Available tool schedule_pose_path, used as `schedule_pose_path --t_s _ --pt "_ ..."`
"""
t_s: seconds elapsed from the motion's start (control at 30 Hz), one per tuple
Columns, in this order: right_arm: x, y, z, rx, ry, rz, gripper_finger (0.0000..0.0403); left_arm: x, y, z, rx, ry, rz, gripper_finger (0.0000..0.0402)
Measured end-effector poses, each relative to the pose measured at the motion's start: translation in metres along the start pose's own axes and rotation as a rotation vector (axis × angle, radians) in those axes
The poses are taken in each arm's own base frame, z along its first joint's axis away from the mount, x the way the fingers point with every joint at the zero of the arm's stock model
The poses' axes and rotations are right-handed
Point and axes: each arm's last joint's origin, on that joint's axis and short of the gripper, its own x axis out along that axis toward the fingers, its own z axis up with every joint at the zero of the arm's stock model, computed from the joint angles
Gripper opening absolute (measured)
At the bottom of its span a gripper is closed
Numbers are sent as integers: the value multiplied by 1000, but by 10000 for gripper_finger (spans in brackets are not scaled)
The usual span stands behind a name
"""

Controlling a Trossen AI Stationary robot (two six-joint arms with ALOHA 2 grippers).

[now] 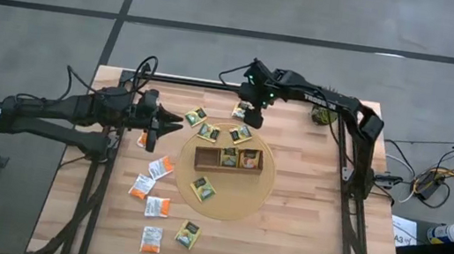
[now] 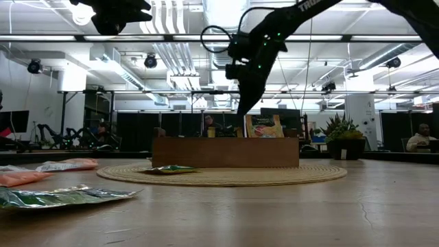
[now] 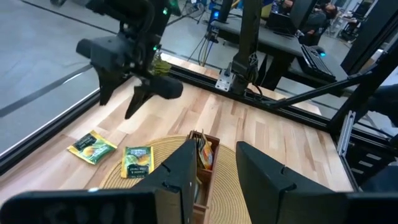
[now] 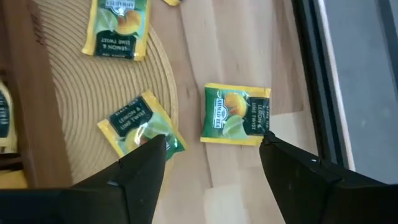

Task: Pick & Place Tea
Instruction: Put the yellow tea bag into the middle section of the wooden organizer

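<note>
Tea sachets lie flat on the wooden table: yellow-green ones (image 1: 208,132) by the far edge of the round woven mat (image 1: 257,198), orange ones (image 1: 161,168) to the mat's left. The brown tray (image 1: 229,158) stands on the mat with sachets upright in it. My right gripper (image 4: 214,162) hangs open, slanting down over a yellow-green sachet (image 4: 235,115) on the wood beside the mat, clear of it. My left gripper (image 3: 217,177) is held high at the table's left, pointing toward the tray, open with nothing between its fingers.
A small potted plant (image 1: 324,116) stands at the far right of the table. One yellow-green sachet (image 4: 142,124) lies on the mat's rim close to my right gripper's finger. More sachets (image 1: 187,234) lie near the front left. The table's front right is bare wood.
</note>
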Motion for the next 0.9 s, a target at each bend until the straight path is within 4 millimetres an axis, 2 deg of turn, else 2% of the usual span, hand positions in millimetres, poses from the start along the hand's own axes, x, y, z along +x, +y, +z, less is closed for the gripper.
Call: schedule_pose_path --t_s 0.17,0.5,0.77,0.9 --pt "13 -9 -2 -11 -1 -4 256 0 0 0 -3 4 1 108" --pt "25 -40 -10 21 -21 -43 256 4 1 -1 -10 11 36 108" --pt "53 -53 -22 50 24 10 256 8 3 -3 -17 13 84 108" --pt "63 -60 -19 60 30 9 256 9 3 -3 -52 15 87 108"
